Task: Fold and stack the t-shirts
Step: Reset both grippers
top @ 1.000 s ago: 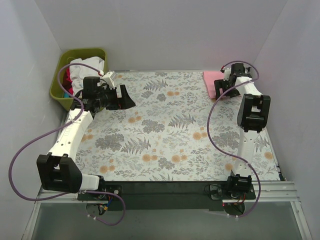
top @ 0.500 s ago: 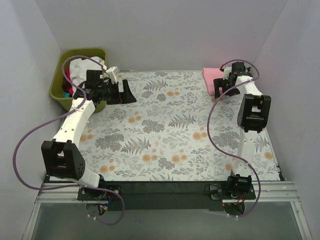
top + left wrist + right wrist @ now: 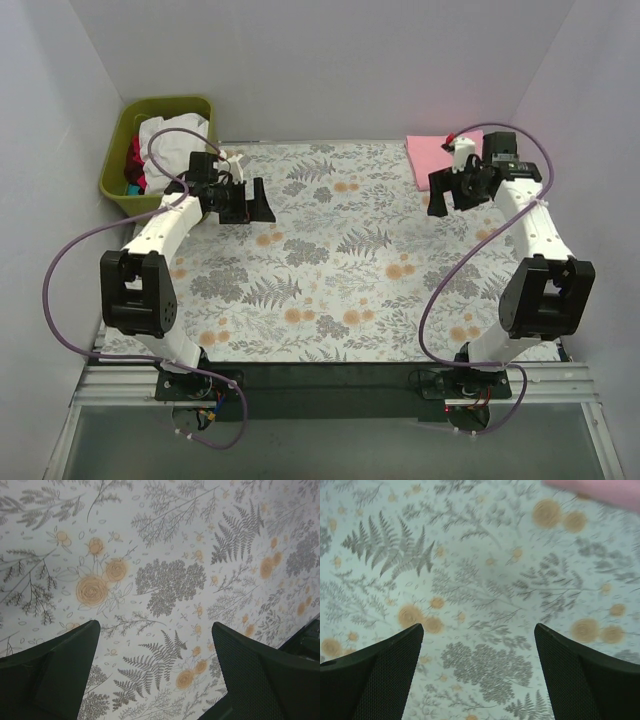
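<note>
**Both grippers wide open, nothing in either one**

Left gripper (image 3: pixel 155 630) first: its two black textured fingers (image 3: pixel 55 670) are spread far apart with nothing between them. All you see through the gap is the floral-print tablecloth with grey ferns and orange blooms (image 3: pixel 165 580). The tips are up above the cloth, not touching it.

From the top camera, that gripper (image 3: pixel 250 210) is over the far-left part of the table, near the olive-green plastic bin (image 3: pixel 112 178). The bin stands in the far-left corner and holds a heap of unfolded t-shirts. A crumpled white t-shirt (image 3: pixel 172 135) is on top, with a red garment (image 3: pixel 133 155) tucked down its left side.

It's the same with the right gripper (image 3: pixel 479 627): fingers (image 3: pixel 580 680) spread wide, holding nothing, only ferns and blooms below. A blurry pink strip shows in the top right corner of its wrist view. That's the folded pink t-shirt (image 3: pixel 425 158), lying flat in the far-right corner, just behind the right gripper (image 3: pixel 452 198).

A purple cable (image 3: pixel 60 270) loops loosely off each arm.
</note>
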Action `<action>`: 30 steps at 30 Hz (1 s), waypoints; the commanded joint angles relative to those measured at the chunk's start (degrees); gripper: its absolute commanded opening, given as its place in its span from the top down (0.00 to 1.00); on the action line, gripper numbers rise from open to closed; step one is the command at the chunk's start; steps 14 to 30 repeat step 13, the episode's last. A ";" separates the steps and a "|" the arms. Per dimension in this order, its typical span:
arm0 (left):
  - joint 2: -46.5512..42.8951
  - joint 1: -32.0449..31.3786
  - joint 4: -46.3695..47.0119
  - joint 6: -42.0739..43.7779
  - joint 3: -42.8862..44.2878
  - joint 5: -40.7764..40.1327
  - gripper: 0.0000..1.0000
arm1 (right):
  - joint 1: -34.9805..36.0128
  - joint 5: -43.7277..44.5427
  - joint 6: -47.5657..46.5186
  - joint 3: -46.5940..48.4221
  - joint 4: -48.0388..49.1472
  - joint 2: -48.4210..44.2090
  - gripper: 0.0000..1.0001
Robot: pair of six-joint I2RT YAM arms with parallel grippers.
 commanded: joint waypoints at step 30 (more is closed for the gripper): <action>-18.62 0.33 -1.36 4.80 -15.33 -4.92 0.04 | 7.56 -5.32 2.56 -26.67 2.94 -15.95 0.02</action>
